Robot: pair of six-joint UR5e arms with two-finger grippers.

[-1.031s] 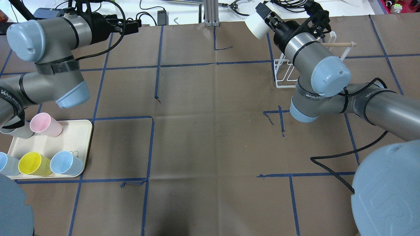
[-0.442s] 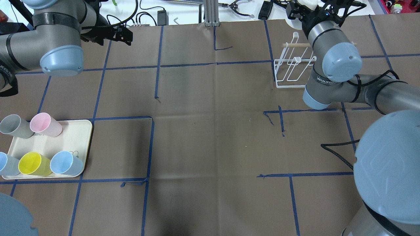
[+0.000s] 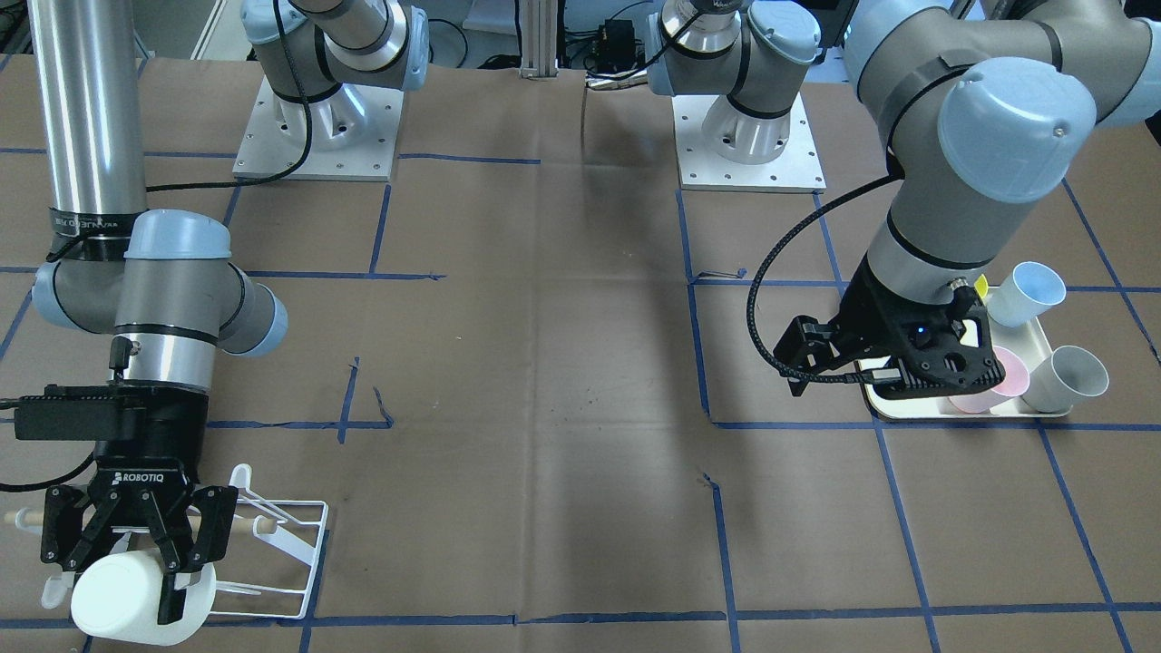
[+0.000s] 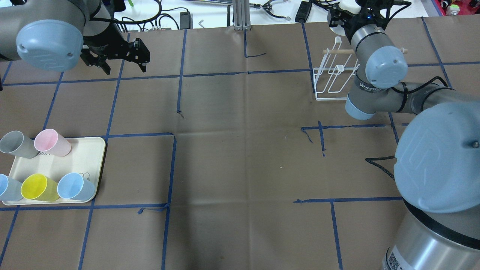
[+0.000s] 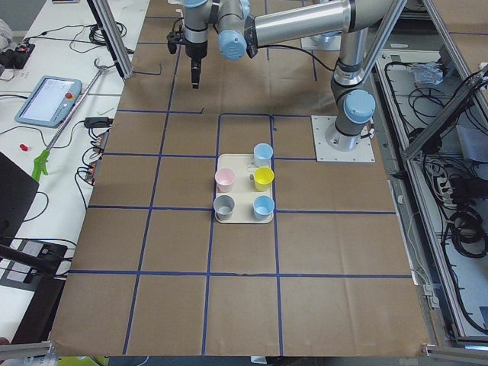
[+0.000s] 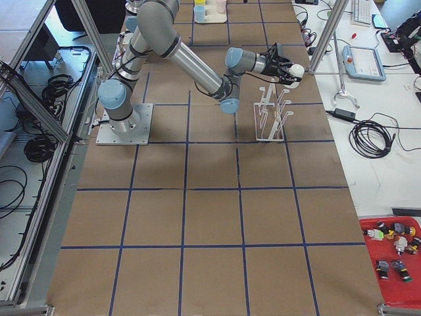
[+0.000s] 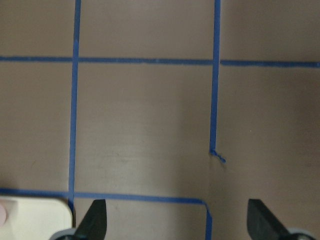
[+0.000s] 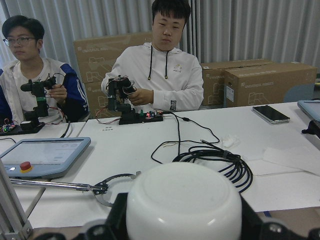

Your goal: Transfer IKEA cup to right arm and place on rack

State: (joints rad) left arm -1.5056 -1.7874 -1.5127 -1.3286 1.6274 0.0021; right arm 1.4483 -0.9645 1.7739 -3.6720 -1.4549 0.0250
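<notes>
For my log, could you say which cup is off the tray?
The white cup, held in the right pincer; the grey, pink, yellow and two blue cups sit on the tray.

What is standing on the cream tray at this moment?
A grey cup, a pink cup, a yellow cup and two blue cups, all mouth up. The tray surface around them is visible.

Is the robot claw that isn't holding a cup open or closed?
Open. The black two-finger left gripper has its jaws wide apart in the left wrist view, with only the brown paper-covered table showing between them.
</notes>
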